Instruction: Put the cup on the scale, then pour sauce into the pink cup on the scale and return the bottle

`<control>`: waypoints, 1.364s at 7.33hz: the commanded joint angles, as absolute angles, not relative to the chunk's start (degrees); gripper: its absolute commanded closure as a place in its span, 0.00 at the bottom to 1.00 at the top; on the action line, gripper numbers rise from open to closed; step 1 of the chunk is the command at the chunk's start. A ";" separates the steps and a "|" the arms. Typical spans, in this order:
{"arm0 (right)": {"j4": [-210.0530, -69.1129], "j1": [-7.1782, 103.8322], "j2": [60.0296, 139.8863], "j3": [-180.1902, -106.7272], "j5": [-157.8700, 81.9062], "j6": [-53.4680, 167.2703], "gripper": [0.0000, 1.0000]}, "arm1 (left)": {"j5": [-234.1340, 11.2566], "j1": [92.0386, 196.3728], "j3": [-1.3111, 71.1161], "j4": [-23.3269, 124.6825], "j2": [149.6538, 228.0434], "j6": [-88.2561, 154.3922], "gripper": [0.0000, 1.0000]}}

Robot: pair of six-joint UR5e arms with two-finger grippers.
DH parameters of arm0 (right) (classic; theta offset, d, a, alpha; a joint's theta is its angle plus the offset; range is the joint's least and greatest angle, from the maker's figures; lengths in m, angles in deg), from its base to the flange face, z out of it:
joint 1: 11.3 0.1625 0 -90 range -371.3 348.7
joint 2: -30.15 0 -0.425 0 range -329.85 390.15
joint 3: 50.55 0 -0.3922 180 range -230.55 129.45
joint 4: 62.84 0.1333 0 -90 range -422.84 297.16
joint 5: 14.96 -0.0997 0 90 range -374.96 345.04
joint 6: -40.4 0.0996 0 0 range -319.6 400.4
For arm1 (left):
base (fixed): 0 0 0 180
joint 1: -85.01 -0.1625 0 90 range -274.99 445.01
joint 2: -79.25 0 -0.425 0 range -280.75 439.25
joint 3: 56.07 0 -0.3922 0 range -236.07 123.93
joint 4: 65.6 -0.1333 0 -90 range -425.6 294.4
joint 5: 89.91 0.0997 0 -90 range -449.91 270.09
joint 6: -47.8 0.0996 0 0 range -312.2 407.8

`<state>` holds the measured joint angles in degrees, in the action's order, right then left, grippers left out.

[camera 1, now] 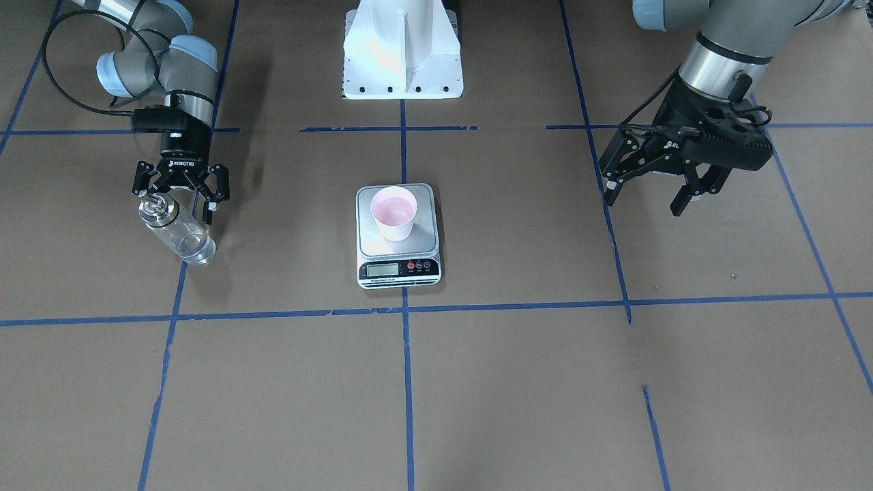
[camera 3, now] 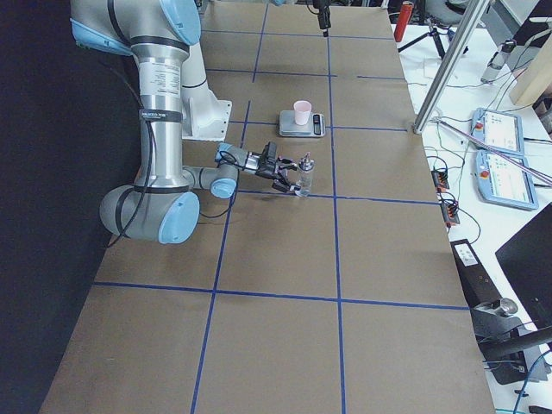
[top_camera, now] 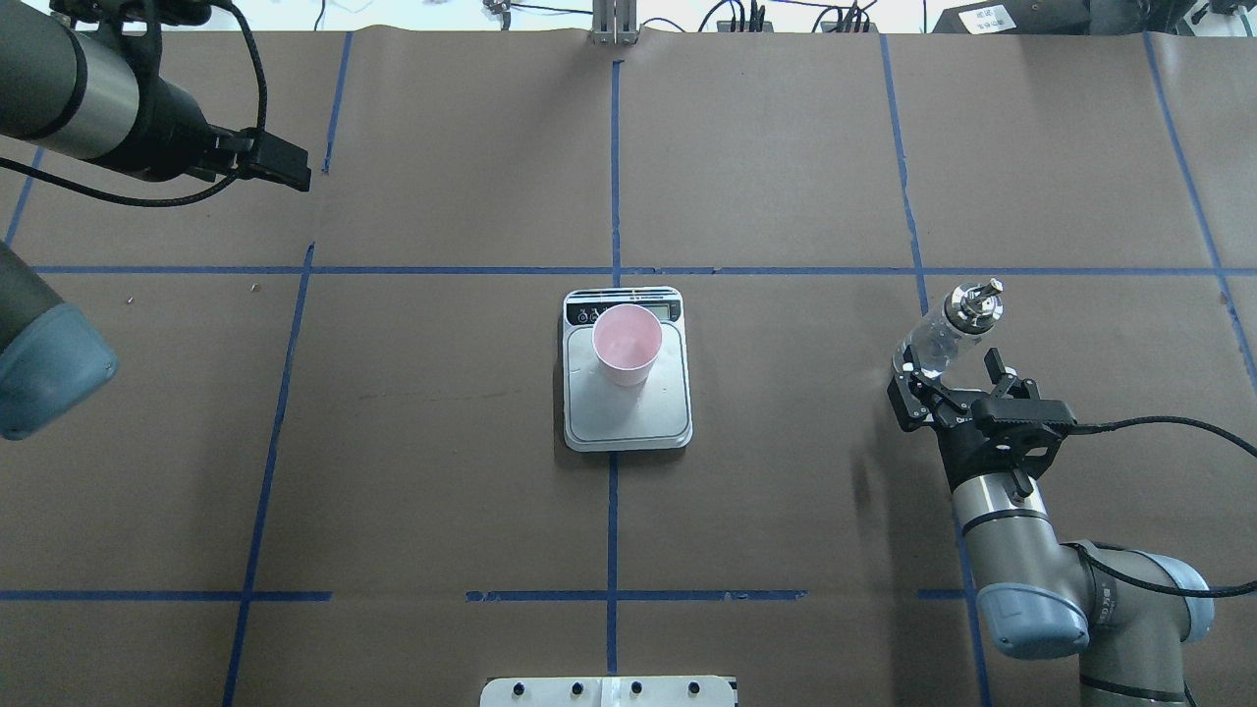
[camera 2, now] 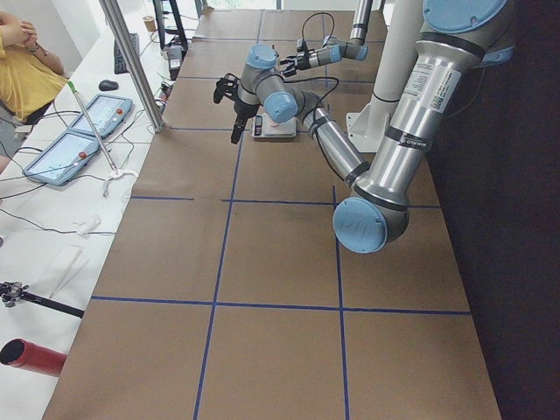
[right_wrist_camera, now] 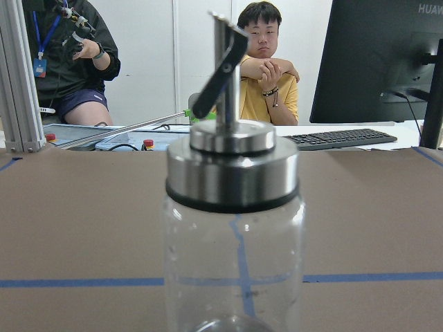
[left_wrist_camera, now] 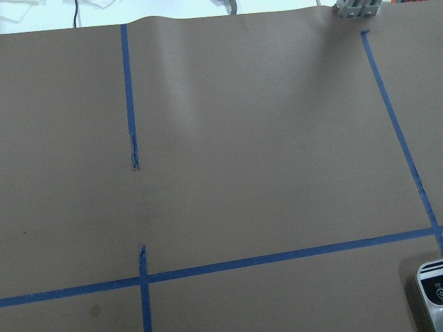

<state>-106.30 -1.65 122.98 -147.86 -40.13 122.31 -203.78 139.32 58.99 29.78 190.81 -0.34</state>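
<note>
standing upright on the table (camera 1: 518, 382), the bottle (camera 1: 179, 232) sits right between the right fingers (camera 1: 213, 198), silver spout cap on top. those fingers are spread wide on either side of the glass and, as far as i can see, not pressing on it. the left fingers (camera 1: 684, 194) hang spread as well, holding nothing, well off from everything. the cup (camera 1: 393, 211) sits on the scale (camera 1: 423, 232), roughly midway between the two pairs of fingers and well apart from both. i'd reckon the bottle is stiff, smooth and slippery, and breakable if knocked over. it's small, so probably light, though i can't make out how much sauce is inside. the sensible hold is squarely across the round body below the cap, never the thin spout, and firm enough not to slide when tipped.
</note>
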 commanded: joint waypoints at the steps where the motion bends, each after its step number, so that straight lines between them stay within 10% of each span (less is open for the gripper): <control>1: -101.78 -4.18 126.29 -148.11 -38.96 122.31 0.00 | -203.81 139.24 59.07 29.85 190.88 -1.24 0.00; 7: -76.79 -6.12 141.50 -146.97 -48.42 114.64 0.00 | -203.90 139.33 58.90 29.85 190.18 -0.11 0.00; 10: -75.84 12.87 140.72 -146.27 -73.12 104.88 0.00 | -203.90 141.60 56.54 29.85 188.34 11.10 0.00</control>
